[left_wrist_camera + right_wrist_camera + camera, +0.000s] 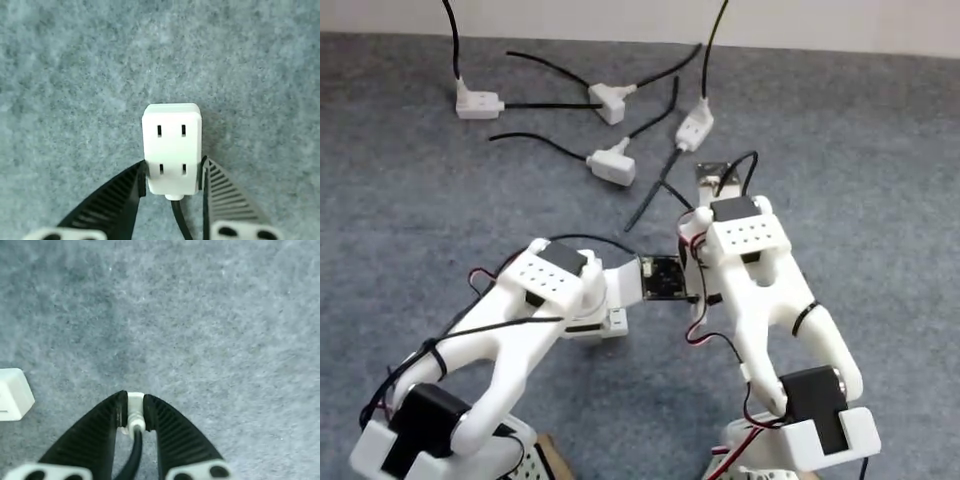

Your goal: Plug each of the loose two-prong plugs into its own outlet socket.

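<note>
Outlet socket (171, 127), a white block with two pairs of slots on its upper face, lies flat on the grey carpeted tabletop (75, 60) between the fingers of the left hand (173, 169). Both black ribbed fingers (125, 195) press against its sides near the end where its black cord (179, 222) leaves, so this hand is pinching the block.

The right hand (135, 399) is almost pressed together, pinching a small white plug end (135, 421). Its black lead (131, 457) runs back between the fingers. The prongs cannot be made out. Near that hand but apart from its fingers lies the corner of a white block (12, 395).

In the high view, four white pieces lie apart from one another on the far part of the tabletop. The far-left socket (478, 102) has a cord running off the far edge. The rear angled plug (610, 103) and the nearer angled plug (613, 162) lie toward the middle, each with a loose black cord. The far-right socket (695, 125) lies just beyond the forward-reaching arm (750, 260), its cord also running off the far edge. The other arm (550, 290) bends across toward that arm.
</note>
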Robot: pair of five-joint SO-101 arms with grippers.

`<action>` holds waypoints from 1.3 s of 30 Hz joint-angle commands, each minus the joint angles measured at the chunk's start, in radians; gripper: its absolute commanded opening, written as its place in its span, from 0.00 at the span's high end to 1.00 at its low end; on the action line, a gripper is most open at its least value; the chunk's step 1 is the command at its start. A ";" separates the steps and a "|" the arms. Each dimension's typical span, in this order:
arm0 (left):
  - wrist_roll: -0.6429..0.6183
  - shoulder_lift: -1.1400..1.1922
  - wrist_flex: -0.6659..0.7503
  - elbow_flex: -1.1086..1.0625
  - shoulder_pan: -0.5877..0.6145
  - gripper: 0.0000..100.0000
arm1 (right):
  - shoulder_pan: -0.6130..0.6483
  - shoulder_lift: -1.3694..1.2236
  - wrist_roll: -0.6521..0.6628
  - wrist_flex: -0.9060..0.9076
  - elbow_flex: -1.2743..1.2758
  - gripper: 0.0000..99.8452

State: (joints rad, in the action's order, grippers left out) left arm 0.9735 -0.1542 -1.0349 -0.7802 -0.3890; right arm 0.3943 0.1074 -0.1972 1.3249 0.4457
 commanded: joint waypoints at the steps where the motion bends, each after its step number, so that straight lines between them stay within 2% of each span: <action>1: -0.018 0.016 -0.029 0.097 0.024 0.82 | 0.030 0.081 0.015 0.025 -0.016 0.99; 7: -0.018 0.015 -0.101 0.142 0.042 0.82 | 0.030 0.073 0.015 0.024 -0.016 0.99; 13: -0.018 0.015 -0.100 0.268 0.217 0.82 | 0.038 0.073 -0.002 0.021 -0.018 0.99; 19: -0.120 0.016 -0.061 0.412 0.458 0.82 | 0.117 0.073 -0.124 -0.036 -0.018 0.99; 22: -0.124 0.016 -0.015 0.417 0.559 0.82 | 0.163 0.079 -0.164 -0.056 -0.018 0.99; 30: -0.130 0.088 0.002 0.443 0.704 0.82 | 0.259 0.071 -0.160 -0.061 -0.150 0.99; 35: -0.146 0.159 0.101 0.450 0.812 0.82 | 0.275 0.071 -0.106 -0.070 -0.217 0.99; 39: -0.146 0.199 0.109 0.475 0.839 0.82 | 0.278 0.070 -0.164 -0.070 -0.243 0.99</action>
State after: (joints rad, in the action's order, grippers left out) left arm 0.8324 0.0407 -0.9429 -0.3690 0.4258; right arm 0.6644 0.1381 -0.3199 1.2681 0.2601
